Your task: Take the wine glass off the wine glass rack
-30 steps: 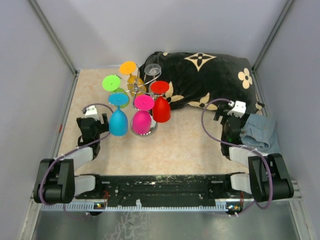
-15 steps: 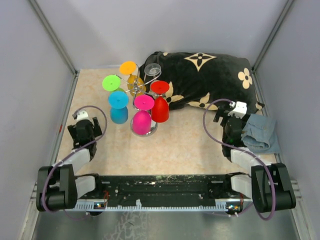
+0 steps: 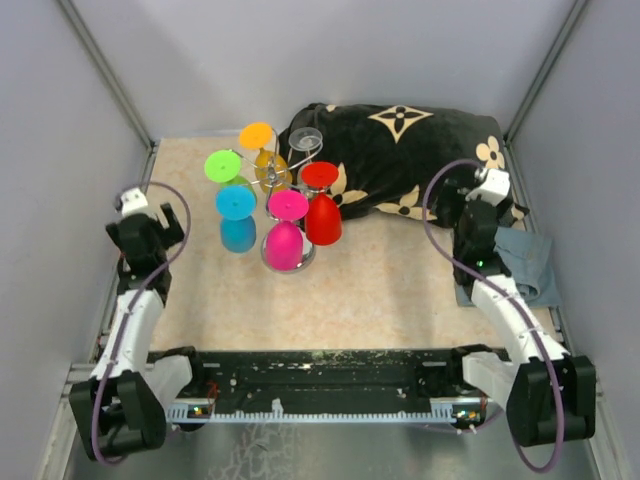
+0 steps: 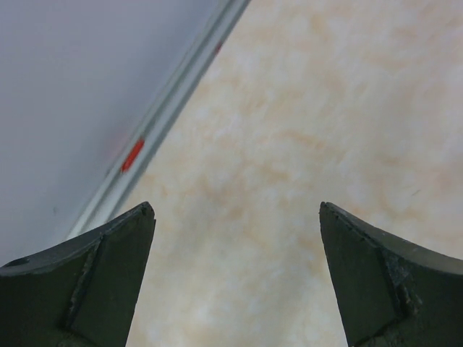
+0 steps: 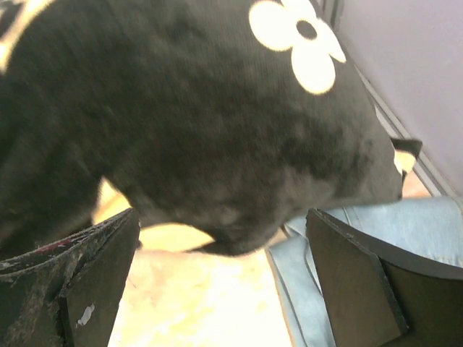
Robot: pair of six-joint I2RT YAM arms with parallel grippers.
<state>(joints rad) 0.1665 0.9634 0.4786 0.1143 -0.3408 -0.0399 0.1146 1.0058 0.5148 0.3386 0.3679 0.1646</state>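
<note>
Left gripper: well left of the wine glass rack, jaws apart, empty. Blue wine glass: foot up, just left of the rack; whether it is hooked or free cannot be told. Red wine glass: hanging at the rack's right. Right gripper: well right of the rack, beside the pillow, jaws apart, empty. Removal is judged unconfirmed, and nothing is held.

Soft, even light from above fills the overhead view. The table is bright, and the wine glass rack casts only a short, faint shadow, its chrome showing small glints. Wall edges lean inward, as from a wide lens. In the wrist views the left gripper looks dark and soft-edged, and the black pillow is blurred.
</note>
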